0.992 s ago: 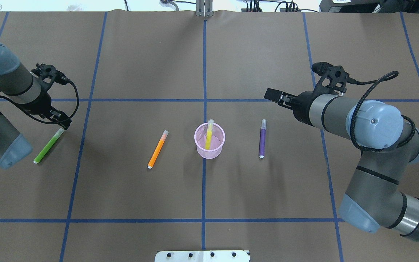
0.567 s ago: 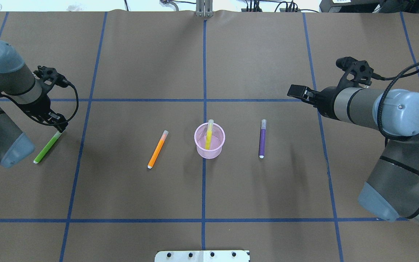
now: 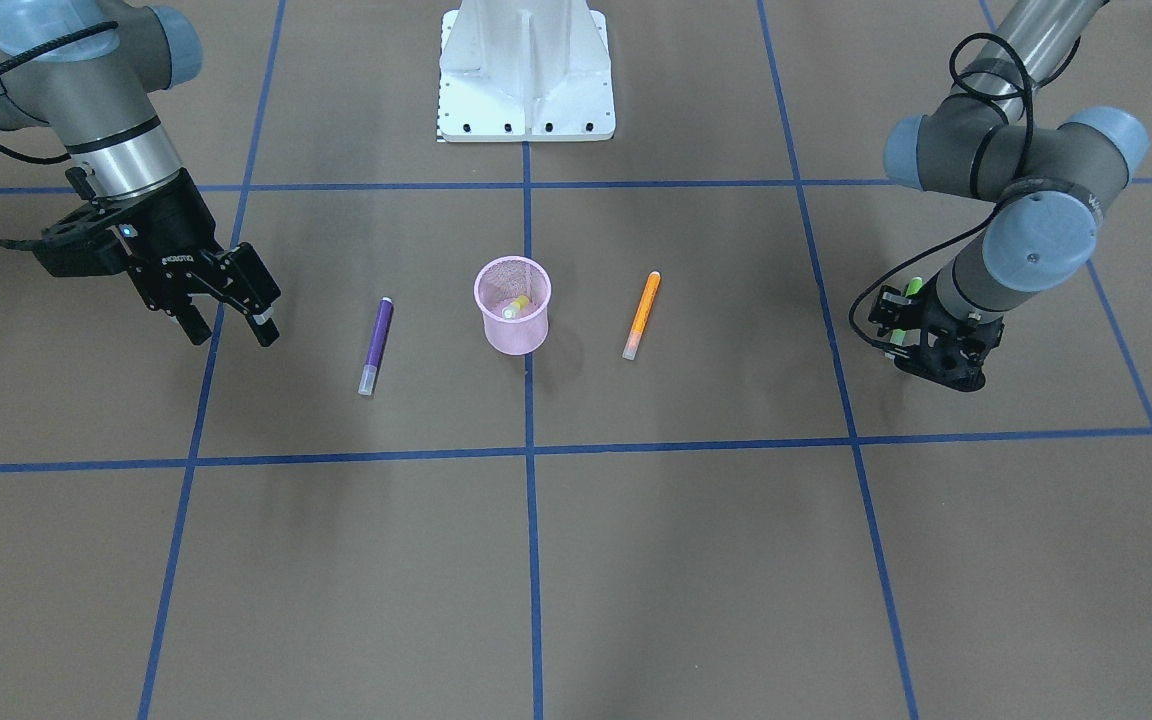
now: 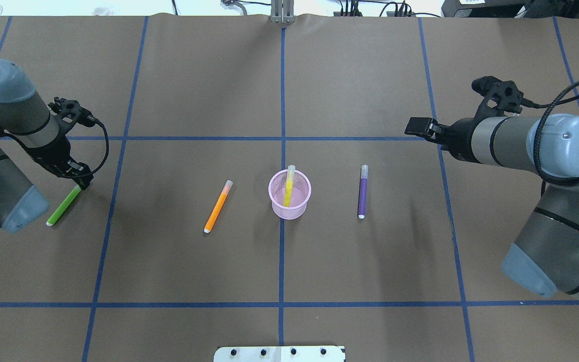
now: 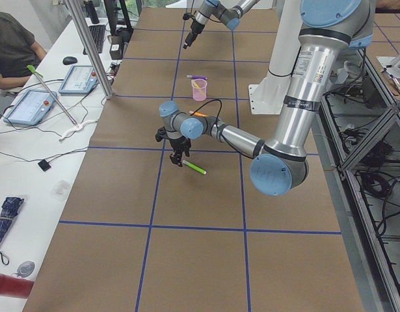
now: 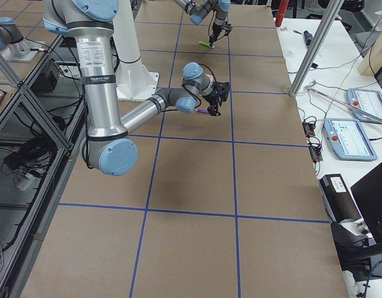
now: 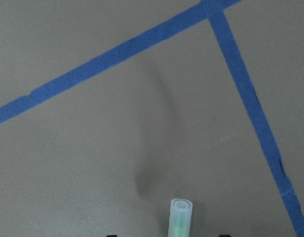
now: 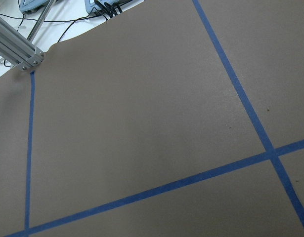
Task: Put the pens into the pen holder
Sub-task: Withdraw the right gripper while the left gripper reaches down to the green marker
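Observation:
The pink mesh pen holder (image 4: 300, 202) stands at the table's middle with a yellow pen (image 4: 288, 187) leaning in it. An orange pen (image 4: 217, 206) lies to its left and a purple pen (image 4: 363, 192) to its right. At the far left lies a green pen (image 4: 63, 206). My left gripper (image 4: 85, 183) is down over that pen's capped end. In the left wrist view the pale cap (image 7: 181, 217) sits between widely spaced fingertips, so the gripper is open. My right gripper (image 3: 233, 333) hangs open and empty, off to the right of the purple pen.
The white robot base plate (image 3: 526, 70) is at the near table edge, in front of the cup. Blue tape lines grid the brown table. A side bench with tablets (image 5: 30, 104) and a seated person (image 5: 11, 45) runs along the far edge.
My right arm has drawn back to the right, away from the cup and purple pen. The left gripper has come down over the green pen's capped end, which it now covers.

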